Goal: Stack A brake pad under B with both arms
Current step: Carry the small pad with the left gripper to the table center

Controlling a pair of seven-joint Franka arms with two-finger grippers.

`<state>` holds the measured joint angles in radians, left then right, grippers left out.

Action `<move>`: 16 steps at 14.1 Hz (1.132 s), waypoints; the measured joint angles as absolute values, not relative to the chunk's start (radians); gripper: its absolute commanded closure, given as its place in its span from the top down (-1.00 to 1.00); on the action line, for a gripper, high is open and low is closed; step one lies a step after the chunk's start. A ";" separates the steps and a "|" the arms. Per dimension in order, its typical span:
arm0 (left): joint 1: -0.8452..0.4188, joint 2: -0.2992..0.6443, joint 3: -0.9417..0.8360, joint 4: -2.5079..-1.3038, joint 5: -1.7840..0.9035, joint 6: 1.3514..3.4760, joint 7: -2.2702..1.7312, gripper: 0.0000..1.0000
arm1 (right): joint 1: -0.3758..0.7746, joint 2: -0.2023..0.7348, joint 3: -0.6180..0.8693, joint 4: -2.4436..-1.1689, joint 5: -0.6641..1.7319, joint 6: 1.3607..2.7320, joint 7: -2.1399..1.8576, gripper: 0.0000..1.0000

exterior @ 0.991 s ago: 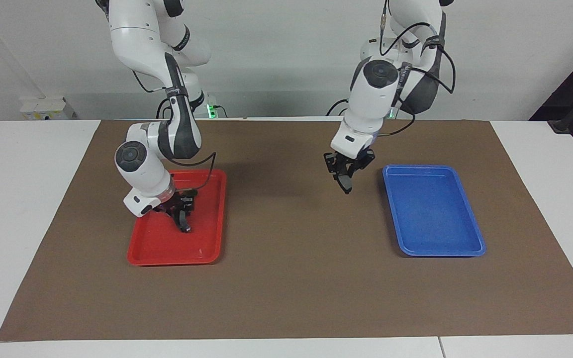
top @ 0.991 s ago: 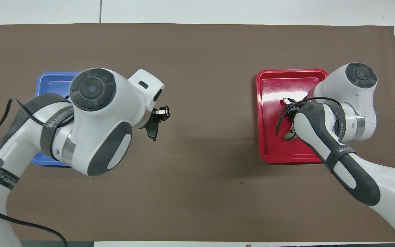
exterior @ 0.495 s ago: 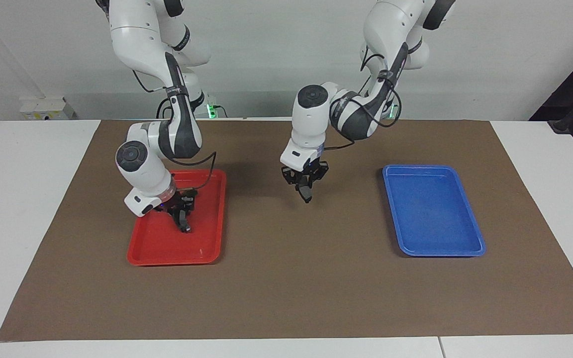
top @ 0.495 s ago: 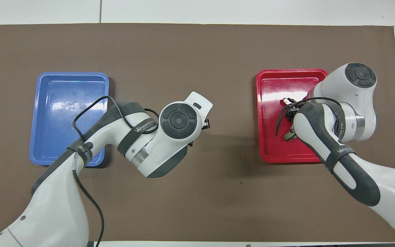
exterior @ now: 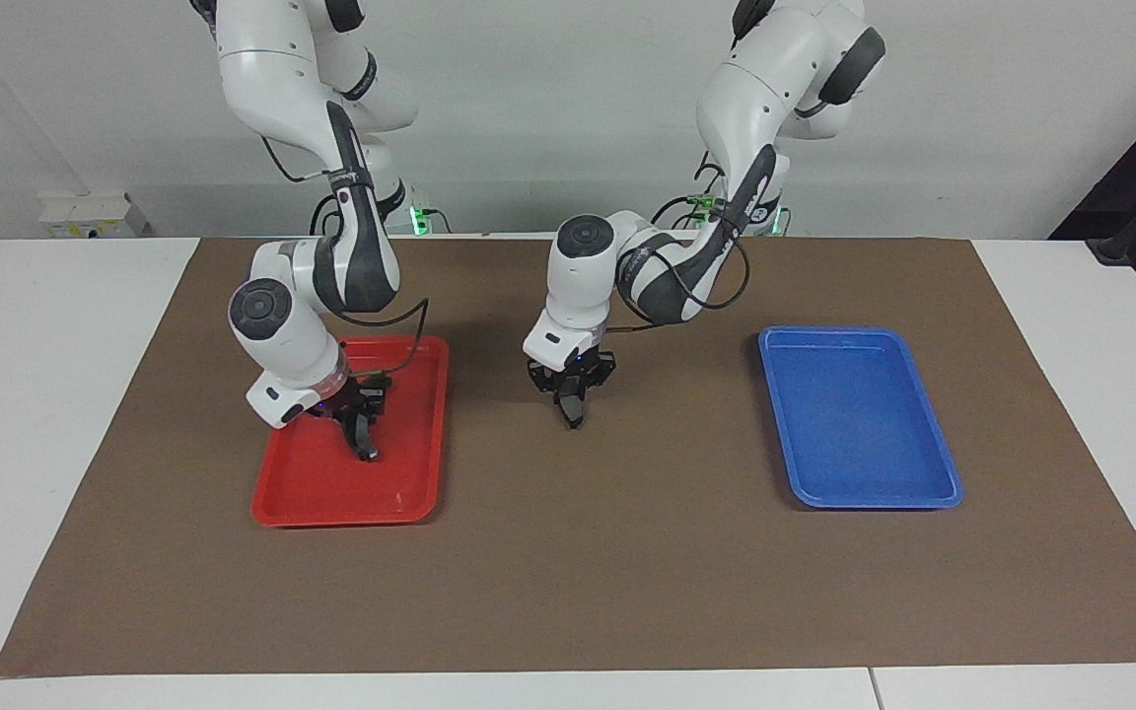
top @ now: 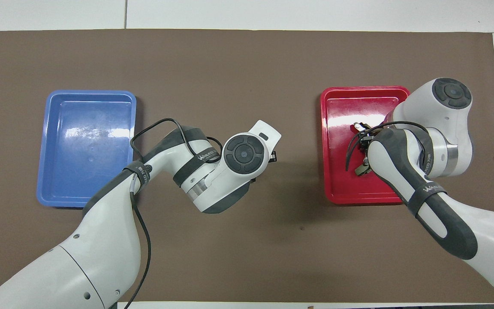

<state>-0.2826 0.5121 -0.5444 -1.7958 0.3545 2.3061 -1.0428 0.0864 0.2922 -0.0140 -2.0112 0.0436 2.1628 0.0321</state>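
1. Spread over one white table [exterior: 35, 394]: one brown mat [exterior: 568, 592].
2. Counted two trays on it: red tray [exterior: 410, 505] toward the right arm's end, blue tray [exterior: 864, 499] toward the left arm's.
3. Counted two hands: right hand [exterior: 359, 426] low in the red tray at dark B [exterior: 367, 451], grip impossible to tell; left hand [exterior: 569, 392] pinched tight on A brake pad [exterior: 575, 414], over the mat between the trays.
4. Backed by one plain white wall [exterior: 548, 99].

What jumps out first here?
The left gripper hangs over the middle of the brown mat, shut on a small dark brake pad. The right gripper is down inside the red plastic tray at the right arm's end; a blue plastic tray sits at the left arm's end.
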 measured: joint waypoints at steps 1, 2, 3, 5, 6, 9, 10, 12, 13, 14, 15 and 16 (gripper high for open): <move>-0.283 0.512 -0.544 -1.795 0.356 2.306 -1.043 -0.98 | 0.086 0.290 -0.014 -2.011 0.044 2.161 0.032 0.07; -0.283 0.513 -0.544 -1.795 0.356 2.306 -1.043 -0.98 | 0.086 0.288 -0.014 -2.011 0.044 2.160 0.032 0.06; -0.283 0.515 -0.544 -1.795 0.356 2.306 -1.043 -0.98 | 0.086 0.287 -0.014 -2.011 0.044 2.160 0.032 -0.01; -0.284 0.521 -0.544 -1.795 0.356 2.312 -1.044 -0.98 | 0.086 0.287 -0.014 -2.011 0.044 2.160 0.032 -0.16; -0.286 0.523 -0.544 -1.795 0.356 2.319 -1.047 -0.98 | 0.086 0.287 -0.014 -2.011 0.044 2.160 0.032 -0.21; -0.313 0.527 -0.544 -1.795 0.356 2.327 -1.076 -0.98 | 0.086 0.287 -0.014 -2.011 0.043 2.160 0.032 -0.44; -0.322 0.527 -0.543 -1.795 0.356 2.331 -1.085 -0.98 | 0.086 0.287 -0.014 -2.011 0.043 2.160 0.032 -0.64; -0.336 0.527 -0.535 -1.794 0.356 2.335 -1.094 -0.83 | 0.086 0.287 -0.014 -2.011 0.043 2.160 0.032 -0.93; -0.340 0.529 -0.528 -1.794 0.356 2.336 -1.096 -0.60 | 0.086 0.287 -0.014 -2.011 0.043 2.160 0.032 -0.99; -0.341 0.530 -0.524 -1.791 0.357 2.337 -1.096 -0.41 | 0.086 0.286 -0.014 -2.011 0.043 2.159 0.030 -0.99; -0.341 0.531 -0.519 -1.788 0.357 2.337 -1.096 -0.26 | 0.086 0.285 -0.015 -2.008 0.043 2.154 0.021 -0.99; -0.341 0.532 -0.515 -1.783 0.357 2.337 -1.096 -0.16 | 0.086 0.283 -0.016 -1.997 0.042 2.137 0.005 -0.99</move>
